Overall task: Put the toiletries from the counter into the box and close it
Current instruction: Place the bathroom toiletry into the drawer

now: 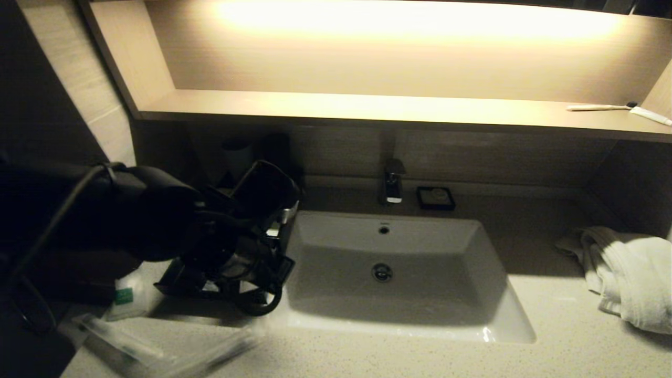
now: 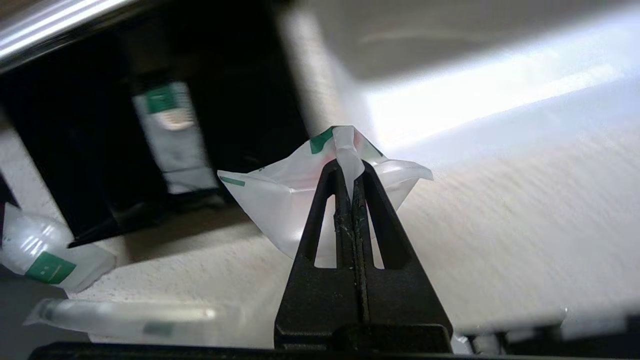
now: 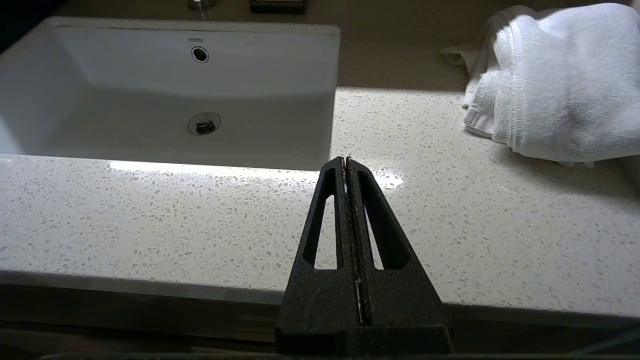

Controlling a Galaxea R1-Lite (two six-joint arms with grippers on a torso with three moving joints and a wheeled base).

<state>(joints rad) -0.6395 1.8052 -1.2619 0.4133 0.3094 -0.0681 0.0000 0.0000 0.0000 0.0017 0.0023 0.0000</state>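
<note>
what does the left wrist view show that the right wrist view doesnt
Only the left wrist view: the left gripper shut on a white sachet above the counter, the open black box with a packet already inside, and another sachet and a wrapped stick lying loose.

Only the right wrist view: the right gripper shut on nothing, the basin and the towel.

Both: the speckled counter.
</note>
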